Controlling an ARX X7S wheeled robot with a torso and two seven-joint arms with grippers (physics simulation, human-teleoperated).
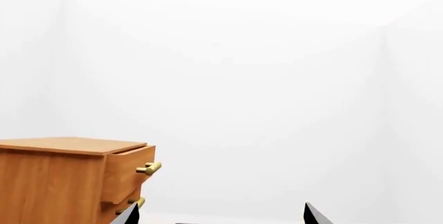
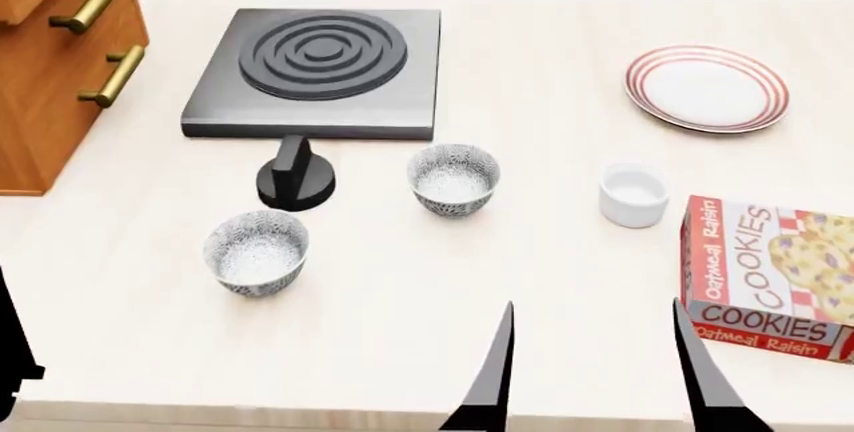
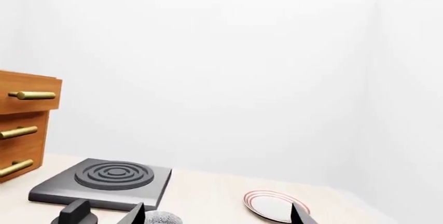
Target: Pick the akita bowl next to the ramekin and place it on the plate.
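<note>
Akita bowl point(image 2: 454, 179) seen on worktop point(image 2: 400, 302), just left of ramekin point(image 2: 633, 194), untouched. Plate point(image 2: 706, 88) set well beyond ramekin. Right hand point(image 2: 594, 367) held low near worktop edge, fingers spread apart, empty. Left hand point(image 1: 220, 214) barely seen; fingers apart.

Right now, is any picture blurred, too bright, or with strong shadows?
Head view: sharp, even light, only soft faint shadows under the two patterned bowls and the ramekin. Both wrist views: mostly a washed-out white wall, little contrast; the plate shows only in the right one, partly hidden.
</note>
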